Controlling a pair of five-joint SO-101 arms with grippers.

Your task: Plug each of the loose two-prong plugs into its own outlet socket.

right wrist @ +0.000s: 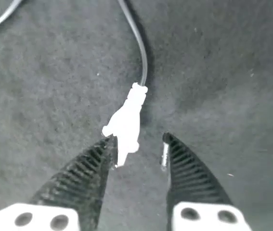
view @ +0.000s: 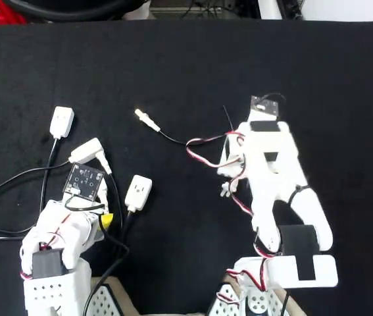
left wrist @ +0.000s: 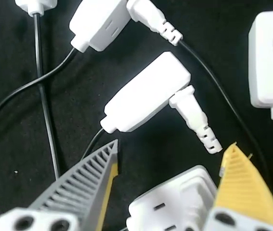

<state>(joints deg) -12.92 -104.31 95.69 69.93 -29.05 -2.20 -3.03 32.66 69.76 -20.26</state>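
Loose plug (right wrist: 124, 127): flat on the black table, between the right gripper's (right wrist: 138, 144) fingertips and touching one. Jaws part-open, nothing clamped. Second plug (view: 148, 120): left of table centre, toward the far edge. Near-left corner: left gripper (left wrist: 173, 146) spread wide, straddling a socket (left wrist: 170, 204), not pinching it.

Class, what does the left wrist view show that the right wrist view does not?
Left wrist view, not right: white outlet sockets, two with plugs in them, and a yellow finger. Right wrist view, not left: one loose plug by black fingertips. Both: black table, black cable, an open gripper (left gripper, right gripper).
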